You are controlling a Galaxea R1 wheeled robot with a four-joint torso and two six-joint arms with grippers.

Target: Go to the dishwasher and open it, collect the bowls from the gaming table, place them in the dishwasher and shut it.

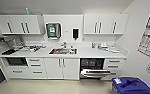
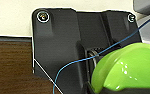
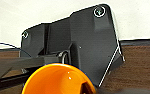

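A kitchenette seen from the robot's head camera: black oven [image 1: 16, 61] at left, sink [image 1: 63, 51] at centre, and the dishwasher [image 1: 95, 72] at right, its door dropped open to take dishes. At the left wrist sits a green bowl [image 2: 127, 70], at the right an orange bowl [image 3: 57, 80], apparently carried for loading; whether either gripper is clamped cannot be told.

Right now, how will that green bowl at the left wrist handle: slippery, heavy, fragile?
The green bowl has a glossy skin with bright highlights, so it is probably slick under the jaws. It looks like moulded plastic: likely light and stiff, unlikely to shatter. Its rounded wall suggests it could rock or roll if set down on its side.
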